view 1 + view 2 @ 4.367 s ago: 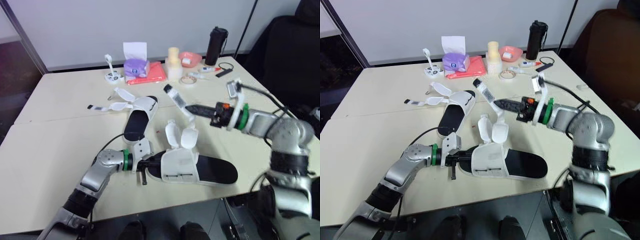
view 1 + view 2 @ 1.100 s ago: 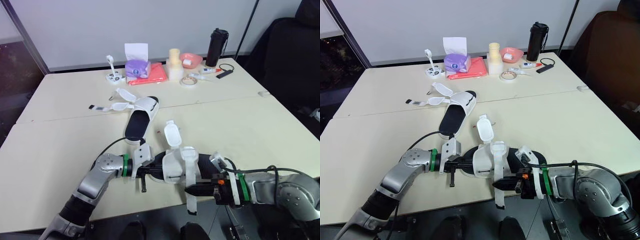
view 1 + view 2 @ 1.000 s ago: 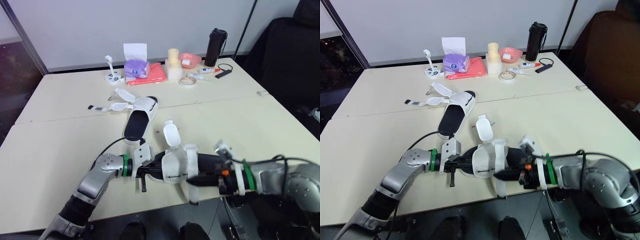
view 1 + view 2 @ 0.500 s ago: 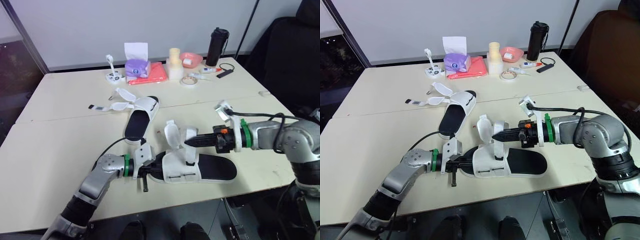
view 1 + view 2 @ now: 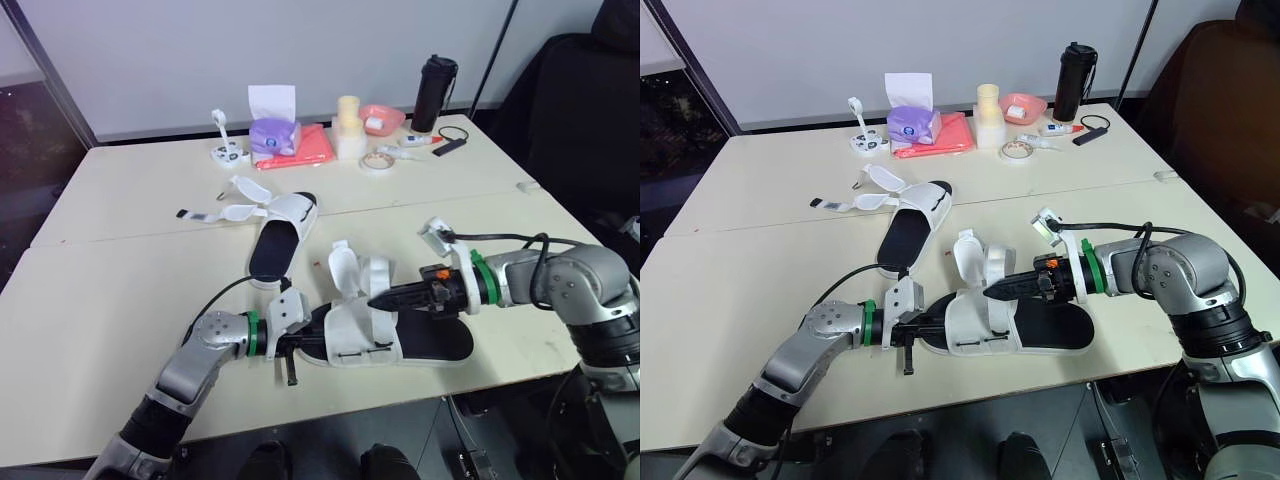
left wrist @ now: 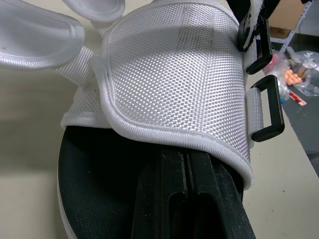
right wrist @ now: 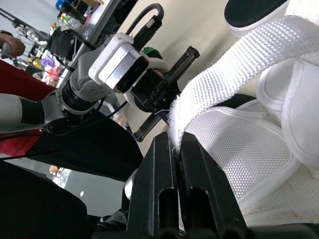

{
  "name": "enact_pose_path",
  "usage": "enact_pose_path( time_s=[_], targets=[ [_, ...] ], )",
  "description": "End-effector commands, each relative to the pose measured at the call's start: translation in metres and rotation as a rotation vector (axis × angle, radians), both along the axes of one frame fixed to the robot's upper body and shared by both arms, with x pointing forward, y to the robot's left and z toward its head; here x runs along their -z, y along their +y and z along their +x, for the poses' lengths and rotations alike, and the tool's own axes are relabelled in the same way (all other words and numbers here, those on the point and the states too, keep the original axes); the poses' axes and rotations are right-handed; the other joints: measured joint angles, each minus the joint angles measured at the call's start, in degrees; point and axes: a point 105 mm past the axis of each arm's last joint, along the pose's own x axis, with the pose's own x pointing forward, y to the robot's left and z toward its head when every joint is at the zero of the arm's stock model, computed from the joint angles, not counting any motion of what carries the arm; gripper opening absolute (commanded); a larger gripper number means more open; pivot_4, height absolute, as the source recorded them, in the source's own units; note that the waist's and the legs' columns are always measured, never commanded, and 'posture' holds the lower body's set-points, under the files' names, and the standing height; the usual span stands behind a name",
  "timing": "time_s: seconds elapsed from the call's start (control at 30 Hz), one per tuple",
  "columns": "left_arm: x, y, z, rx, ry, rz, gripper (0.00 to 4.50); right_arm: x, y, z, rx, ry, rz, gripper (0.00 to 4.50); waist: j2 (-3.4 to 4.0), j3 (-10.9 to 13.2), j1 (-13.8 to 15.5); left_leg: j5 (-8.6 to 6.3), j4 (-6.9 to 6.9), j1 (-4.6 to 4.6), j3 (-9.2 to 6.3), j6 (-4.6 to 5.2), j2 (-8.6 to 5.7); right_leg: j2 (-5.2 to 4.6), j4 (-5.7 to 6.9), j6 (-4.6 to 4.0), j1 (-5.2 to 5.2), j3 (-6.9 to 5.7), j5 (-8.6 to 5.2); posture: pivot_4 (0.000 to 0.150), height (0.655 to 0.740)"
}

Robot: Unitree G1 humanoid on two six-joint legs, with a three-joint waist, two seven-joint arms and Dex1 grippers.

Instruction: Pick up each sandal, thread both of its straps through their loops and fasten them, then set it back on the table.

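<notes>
Right gripper clamped on the near sandal's strap, lower and closer to the upper than half a second ago. Left gripper pinches its toe end at the table. Other sandal beyond, straps loose. Pink bowl holds something white; tissue box has a tissue sticking up.

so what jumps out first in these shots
The near sandal at the front of the table is worked from both sides: the left end effector reaches in under its white upper at the toe, while the right end effector pinches one strap. Behind it a second sandal lies with its straps splayed open, and a black flask stands at the far edge.
</notes>
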Motion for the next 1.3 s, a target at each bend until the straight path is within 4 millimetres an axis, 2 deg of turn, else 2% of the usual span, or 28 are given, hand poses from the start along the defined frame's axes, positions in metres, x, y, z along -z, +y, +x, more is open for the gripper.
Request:
enact_pose_path(
  time_s=[0.03,0.23,0.47,0.87,1.03,1.17,1.3],
  targets=[
    [-0.005,-0.003,-0.002,0.01,-0.017,-0.012,0.0,-0.014,0.003,0.003,-0.005,-0.026,0.028,0.05,0.0,0.0,-0.01,0.0,0.0,0.0,0.0,0.0,0.0,0.0,0.0,0.0,0.0,0.0,0.0,0.15,0.74],
    [-0.005,-0.004,-0.002,0.01,-0.016,-0.015,0.0,-0.018,0.005,0.004,-0.005,-0.026,0.037,0.05,0.0,0.0,0.01,0.0,-0.01,0.0,0.0,0.0,0.0,0.0,0.0,0.0,-0.01,0.0,0.0,0.15,0.74],
    [-0.006,-0.005,-0.002,0.005,-0.02,-0.019,0.0,-0.014,0.004,0.005,-0.005,-0.011,0.023,0.05,0.0,0.0,0.02,0.0,0.0,0.0,0.0,0.0,0.0,0.0,0.01,0.0,-0.01,0.0,0.0,0.15,0.74],
    [-0.006,-0.005,-0.001,-0.002,-0.022,-0.019,0.0,0.015,0.003,0.006,-0.011,0.018,-0.049,0.05,0.0,0.0,0.02,0.0,0.0,0.0,0.0,0.0,0.0,0.0,0.01,0.0,-0.01,0.0,0.0,0.15,0.74],
    [-0.007,-0.005,-0.002,-0.004,-0.021,-0.021,0.0,0.032,-0.001,0.01,-0.011,-0.059,-0.131,0.05,0.0,0.0,0.02,0.0,-0.01,0.0,0.0,0.0,0.0,0.0,0.0,0.0,-0.01,-0.01,0.0,0.15,0.74],
    [-0.007,-0.005,-0.002,-0.003,-0.019,-0.022,0.0,0.036,-0.006,0.016,0.006,-0.108,-0.148,0.05,0.01,0.0,-0.06,0.0,-0.01,-0.01,0.01,0.0,0.0,0.0,0.0,0.01,-0.02,0.0,0.0,0.15,0.74],
    [-0.007,-0.005,-0.003,0.0,-0.017,-0.023,0.0,0.032,-0.008,0.017,0.004,-0.127,-0.143,0.05,0.0,0.0,0.02,0.0,0.01,0.0,0.0,0.0,0.0,0.0,0.0,0.01,-0.01,0.0,0.0,0.15,0.74]
  ],
)
